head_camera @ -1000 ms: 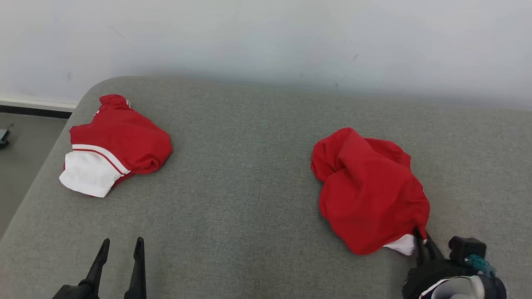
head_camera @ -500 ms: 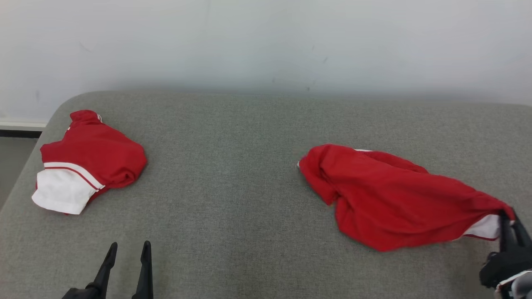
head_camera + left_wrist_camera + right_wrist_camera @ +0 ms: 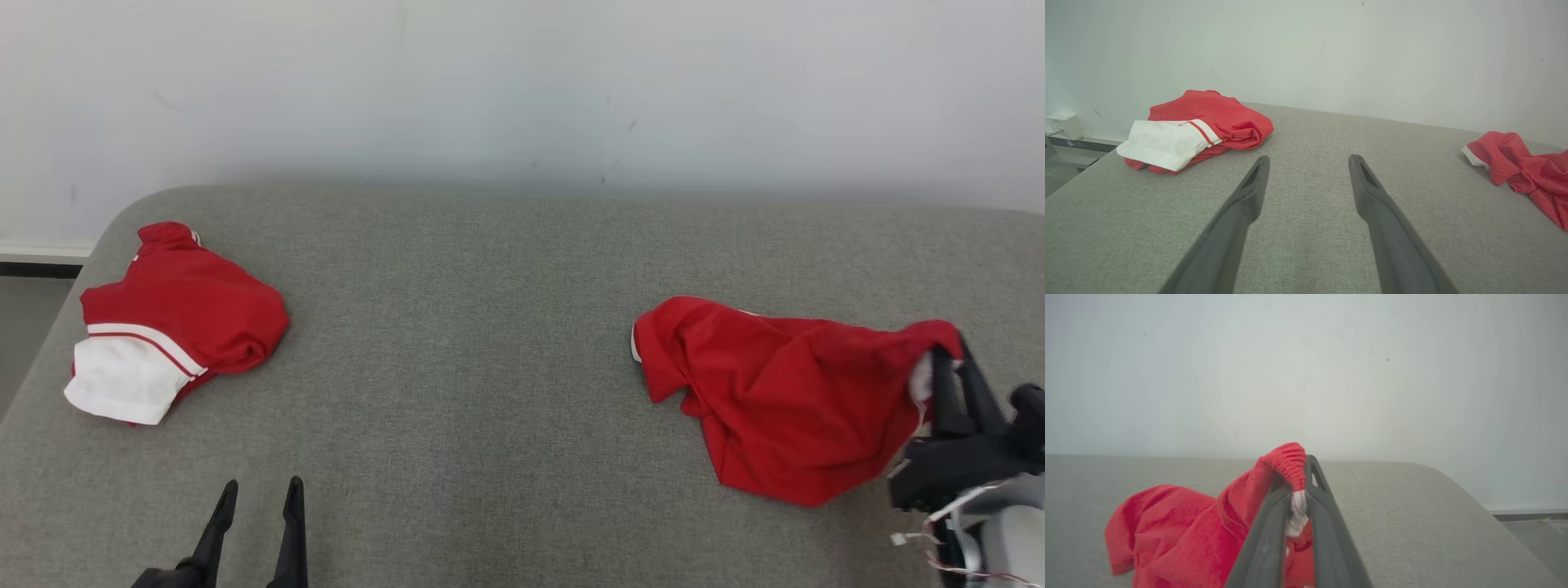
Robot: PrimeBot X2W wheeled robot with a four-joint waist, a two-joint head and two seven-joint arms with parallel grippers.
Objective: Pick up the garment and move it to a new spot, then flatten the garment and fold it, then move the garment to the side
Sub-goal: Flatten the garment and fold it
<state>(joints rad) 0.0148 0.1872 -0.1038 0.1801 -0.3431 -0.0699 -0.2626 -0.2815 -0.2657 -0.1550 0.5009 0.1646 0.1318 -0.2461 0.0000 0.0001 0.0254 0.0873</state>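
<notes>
Since half a second ago the right hand [image 3: 951, 355] has carried its pinched corner farther from the robot and higher, and the far end of the garment [image 3: 784, 400] has been drawn toward it across the surface [image 3: 490, 367]; the left hand [image 3: 262, 486] has not shifted

Right hand: clenched on a red hem, with a strip of white trim showing between the fingers in the right wrist view

Left hand: released, fingers spread with nothing between them, poised low over a bare part of the surface

Garment: one corner is raised in the right hand. The rest drapes down from it and lies crumpled on the surface, its long axis running from the right hand toward the left hand's side. The free end, edged in white, lies well apart from the left hand, ahead of it and toward the right hand

A second garment [image 3: 171, 318], red and white and already bundled, lies ahead of the left hand on its outer side, well apart from the held one

Judgement: the step in hand is the carry to a new spot. Flattening will likely call for a second hold on the free end, and the left hand is the empty one for it, reaching forward and inward
</notes>
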